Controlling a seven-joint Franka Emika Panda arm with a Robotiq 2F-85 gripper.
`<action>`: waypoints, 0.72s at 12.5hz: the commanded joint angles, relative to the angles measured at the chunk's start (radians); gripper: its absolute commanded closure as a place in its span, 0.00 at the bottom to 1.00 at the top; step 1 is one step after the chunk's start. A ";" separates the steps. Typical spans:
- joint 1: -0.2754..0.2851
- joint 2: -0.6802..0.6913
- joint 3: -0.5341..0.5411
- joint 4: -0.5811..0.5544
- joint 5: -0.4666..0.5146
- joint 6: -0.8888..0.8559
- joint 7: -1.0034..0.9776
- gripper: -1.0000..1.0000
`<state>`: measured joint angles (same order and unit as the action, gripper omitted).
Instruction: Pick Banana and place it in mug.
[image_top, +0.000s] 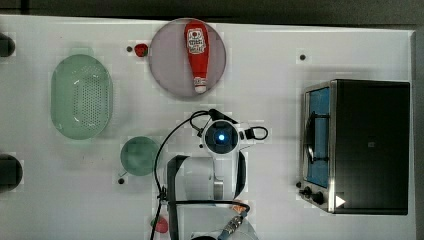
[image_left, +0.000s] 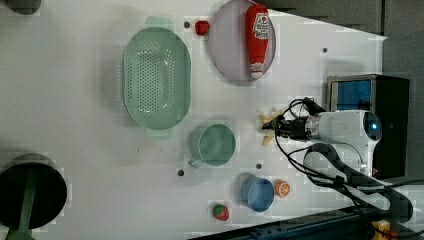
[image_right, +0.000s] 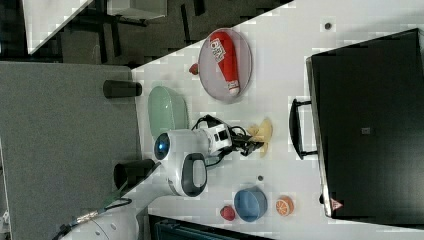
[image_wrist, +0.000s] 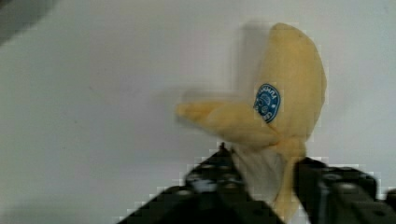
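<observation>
The black gripper (image_wrist: 261, 182) is pinched shut on the banana (image_wrist: 280, 112) — a soft, pale yellow toy with floppy peel flaps and a round blue sticker. In the left view the banana (image_left: 268, 127) sits near the middle of the frame, beside the round green mug (image_left: 215, 145), which has nothing in it. The oval green basket (image_left: 156, 77) full of little holes is empty too. Near the top, a red ketchup bottle (image_left: 257, 37) lies on the flat purple plate (image_left: 225, 45).
</observation>
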<state>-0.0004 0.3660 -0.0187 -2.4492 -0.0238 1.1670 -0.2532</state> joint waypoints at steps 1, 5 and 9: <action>-0.009 -0.025 -0.014 0.012 0.006 0.010 -0.032 0.72; -0.012 -0.328 -0.021 0.008 0.006 -0.229 -0.031 0.72; -0.010 -0.556 -0.016 0.075 0.006 -0.533 -0.027 0.72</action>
<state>-0.0198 -0.1661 -0.0486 -2.3906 -0.0194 0.6533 -0.2607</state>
